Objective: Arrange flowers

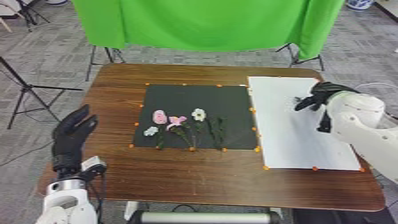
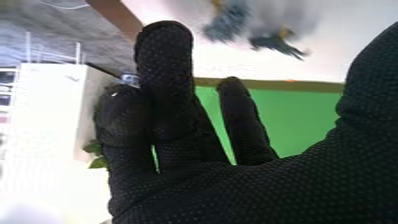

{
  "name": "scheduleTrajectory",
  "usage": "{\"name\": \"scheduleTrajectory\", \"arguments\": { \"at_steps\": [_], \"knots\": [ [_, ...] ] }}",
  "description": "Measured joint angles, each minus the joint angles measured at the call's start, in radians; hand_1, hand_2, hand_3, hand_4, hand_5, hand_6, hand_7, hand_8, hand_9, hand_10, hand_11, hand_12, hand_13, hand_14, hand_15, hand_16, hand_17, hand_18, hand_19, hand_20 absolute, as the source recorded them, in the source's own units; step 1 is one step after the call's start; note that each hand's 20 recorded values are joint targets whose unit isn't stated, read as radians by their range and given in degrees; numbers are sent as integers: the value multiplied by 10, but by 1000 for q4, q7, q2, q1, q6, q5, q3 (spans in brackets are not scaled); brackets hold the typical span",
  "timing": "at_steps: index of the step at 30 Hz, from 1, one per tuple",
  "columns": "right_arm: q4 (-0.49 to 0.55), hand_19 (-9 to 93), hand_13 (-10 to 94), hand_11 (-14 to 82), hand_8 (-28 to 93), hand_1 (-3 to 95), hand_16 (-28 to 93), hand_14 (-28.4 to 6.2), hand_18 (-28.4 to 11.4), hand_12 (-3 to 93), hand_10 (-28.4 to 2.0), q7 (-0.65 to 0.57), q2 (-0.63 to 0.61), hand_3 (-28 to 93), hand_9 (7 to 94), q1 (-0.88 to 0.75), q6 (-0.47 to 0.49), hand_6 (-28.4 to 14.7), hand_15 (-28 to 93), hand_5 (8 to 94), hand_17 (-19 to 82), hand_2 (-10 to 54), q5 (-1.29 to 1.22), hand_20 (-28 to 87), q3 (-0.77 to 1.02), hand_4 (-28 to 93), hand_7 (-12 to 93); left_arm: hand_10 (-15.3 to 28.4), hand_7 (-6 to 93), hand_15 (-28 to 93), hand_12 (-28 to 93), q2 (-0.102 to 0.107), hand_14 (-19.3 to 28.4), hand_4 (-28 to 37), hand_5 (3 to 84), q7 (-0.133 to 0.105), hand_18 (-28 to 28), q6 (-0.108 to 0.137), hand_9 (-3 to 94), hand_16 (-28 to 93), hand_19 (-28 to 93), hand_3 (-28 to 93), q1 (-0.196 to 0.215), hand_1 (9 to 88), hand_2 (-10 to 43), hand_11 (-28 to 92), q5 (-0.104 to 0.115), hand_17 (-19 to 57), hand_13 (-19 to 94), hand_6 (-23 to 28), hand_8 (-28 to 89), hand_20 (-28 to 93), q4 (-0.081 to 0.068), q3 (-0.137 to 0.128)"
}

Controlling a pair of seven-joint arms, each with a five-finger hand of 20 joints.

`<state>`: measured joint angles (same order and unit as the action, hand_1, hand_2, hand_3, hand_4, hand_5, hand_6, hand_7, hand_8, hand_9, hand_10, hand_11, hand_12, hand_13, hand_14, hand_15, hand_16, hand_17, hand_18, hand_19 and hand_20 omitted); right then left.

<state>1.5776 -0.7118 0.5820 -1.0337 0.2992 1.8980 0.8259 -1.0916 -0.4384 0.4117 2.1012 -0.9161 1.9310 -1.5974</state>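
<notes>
Flower (image 2: pixel 228 22), the blue one: you'd best pinch it lightly, low down, with your open right hand (image 2: pixel 240 190), your open left hand (image 1: pixel 71 137) clear.

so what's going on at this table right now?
Looks like flower arranging. The robot's right hand is at the white sheet, open and holding nothing, close to some blue-grey pieces. Its left hand is open and empty by the left edge of the table. Pink flowers, white flowers and green stems lie on the dark sheet.
</notes>
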Motion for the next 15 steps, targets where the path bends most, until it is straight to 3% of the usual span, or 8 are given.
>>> {"name": "scheduleTrajectory", "arguments": {
  "at_steps": [4, 10, 15],
  "knots": [
    [-23, 875, 713, 41, -53, 251, 206, -133, -218, 126, -210, -15, 0, 650, 414, -4, -1, -47, 623, 374, 463, -95, 6, 420, 0, -173, 68, 119, 217, 239, 64, 0, 129, -145, 466, 5, 110, 10, 402, -43, 74, 666, 1, 474, -41, 233, -1, 223, 394, 14, -117, 322, 2, -2],
    [-56, 925, 801, 97, -105, 367, 225, -88, -189, 129, -164, -35, 5, 679, 603, -6, -13, 18, 617, 451, 534, -51, 16, 386, -9, -191, 145, 127, 200, 237, 71, -1, 135, -162, 488, 27, 112, -7, 431, -49, 77, 693, 1, 433, -46, 225, 2, 213, 407, 18, -107, 299, 5, -3],
    [-55, 932, 840, 118, -127, 425, 232, -67, -172, 131, -133, -33, 3, 683, 676, -34, -166, 33, 614, 524, 571, -44, 26, 396, -16, -197, 178, 129, 199, 234, 74, 0, 138, -170, 490, 37, 111, -19, 436, -49, 74, 694, -2, 409, -44, 224, 3, 205, 405, 19, -103, 288, 4, 2]
  ]
}}
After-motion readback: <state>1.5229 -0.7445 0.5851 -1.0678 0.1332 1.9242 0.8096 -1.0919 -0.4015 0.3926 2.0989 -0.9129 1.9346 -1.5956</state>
